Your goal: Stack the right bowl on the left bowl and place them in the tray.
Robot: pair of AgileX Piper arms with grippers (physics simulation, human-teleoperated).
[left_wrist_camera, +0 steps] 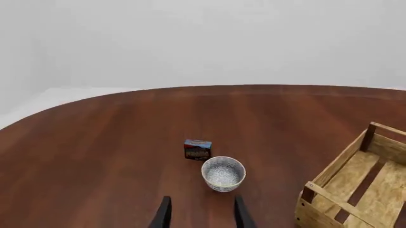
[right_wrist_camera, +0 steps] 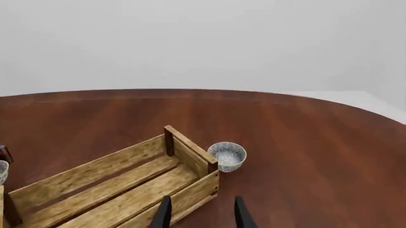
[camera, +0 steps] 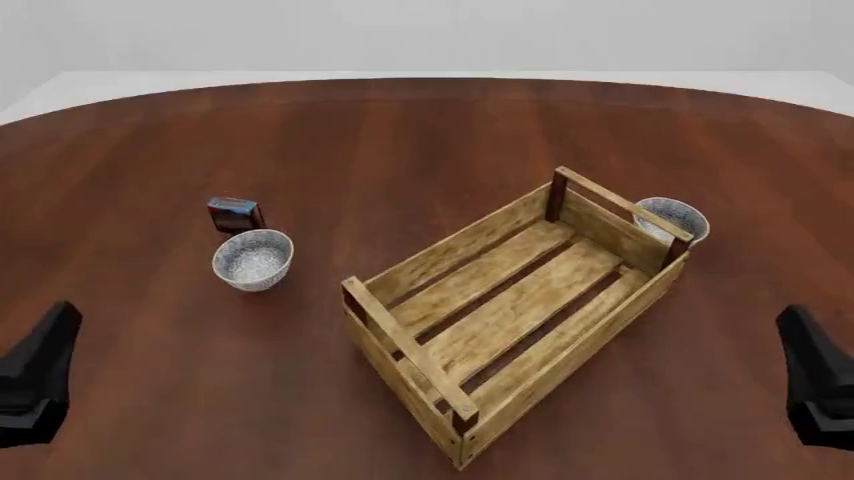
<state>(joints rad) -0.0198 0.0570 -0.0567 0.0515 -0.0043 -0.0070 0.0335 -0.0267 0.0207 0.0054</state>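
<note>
You're looking at a dark reddish-brown wooden table (camera: pixel 427 130) w/ the large light-wood slatted tray (camera: pixel 514 315) sitting diagonally near centre, long axis running approx 7 to 1 o'clock in the front view. It's holding nothing; bare slats are showing.

The left speckled white bowl (camera: pixel 252 259) is sitting upright at approx 9 o'clock of the tray, well apart from it. A small red-blue box (camera: pixel 235 212) is standing just beside that bowl, at its 11 o'clock. The right speckled white bowl (camera: pixel 671 219) is sitting upright just outside the tray's far end, at approx 1 o'clock, partly hidden behind the end rail.

Your left gripper (left_wrist_camera: pixel 202 213) is hanging w/ its dark fingers (left_wrist_camera: pixel 164 213) spread apart, gripping nothing; the left bowl is lying just ahead of the tips. Your right gripper (right_wrist_camera: pixel 201 213) is also standing w/ fingers apart, clamping nothing, tips over bare table right of the tray, right bowl ahead. In the front view both arms are showing only at the bottom corners, approx 8 and 4 o'clock, well apart from bowls and tray.
</note>
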